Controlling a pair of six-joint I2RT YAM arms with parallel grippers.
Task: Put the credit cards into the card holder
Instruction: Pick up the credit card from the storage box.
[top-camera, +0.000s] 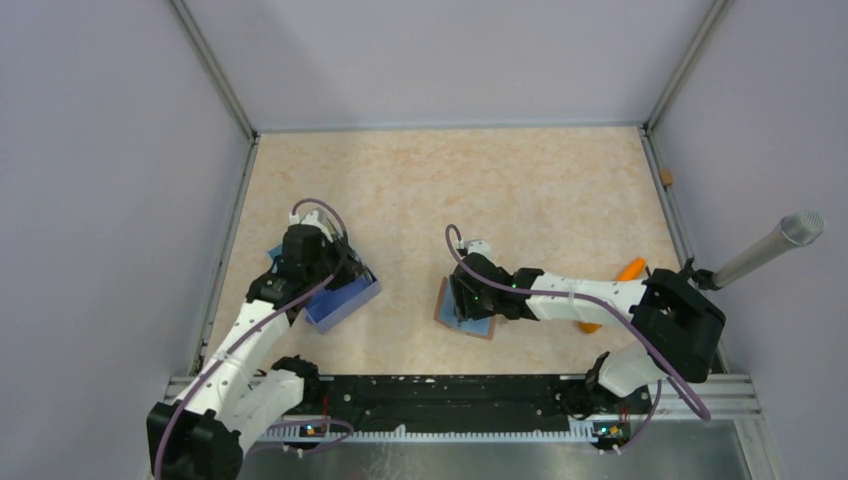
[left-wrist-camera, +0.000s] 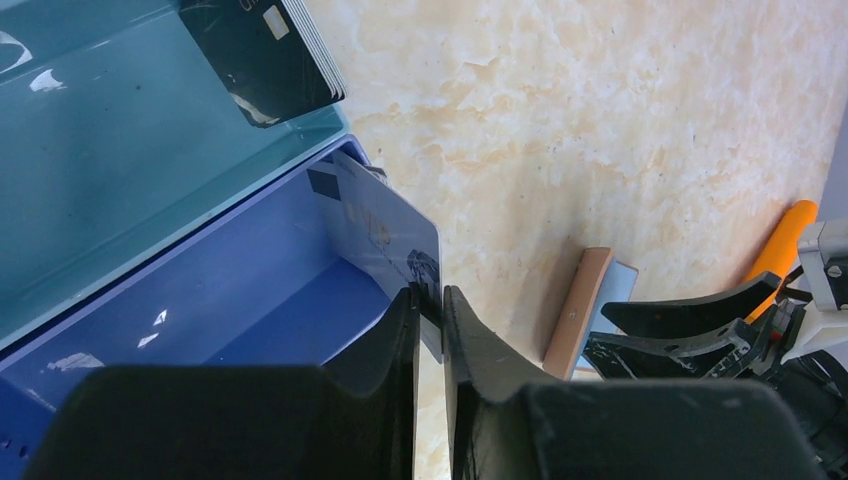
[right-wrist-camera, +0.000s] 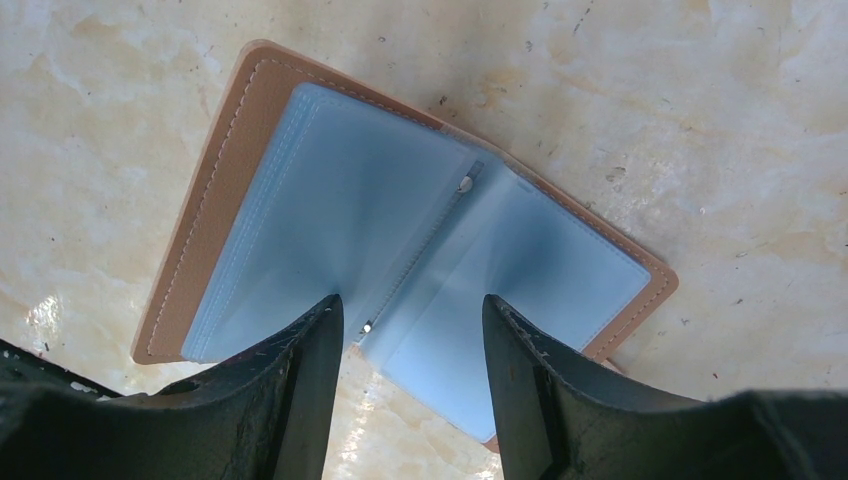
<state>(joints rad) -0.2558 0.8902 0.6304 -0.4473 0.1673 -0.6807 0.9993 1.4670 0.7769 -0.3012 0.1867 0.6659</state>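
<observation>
My left gripper (left-wrist-camera: 430, 300) is shut on the lower edge of a grey-blue credit card (left-wrist-camera: 380, 225), which stands tilted against the inner wall of the blue box (left-wrist-camera: 230, 290). A stack of dark cards (left-wrist-camera: 270, 50) leans in the box's teal compartment. In the top view this gripper (top-camera: 322, 278) is over the box (top-camera: 348, 298). The card holder (right-wrist-camera: 215, 190) lies open on the table, brown outside with light blue sleeves (right-wrist-camera: 350, 200) inside. My right gripper (right-wrist-camera: 412, 305) is open, its fingertips standing on or just over the sleeves on either side of the spine. The holder (top-camera: 445, 298) lies under this gripper (top-camera: 468, 298).
An orange carrot-shaped object (top-camera: 630, 270) lies beside the right arm's forearm, also showing in the left wrist view (left-wrist-camera: 785, 245). A grey microphone-like rod (top-camera: 770, 245) sticks in at the right. Walls and metal rails (top-camera: 235, 230) bound the table.
</observation>
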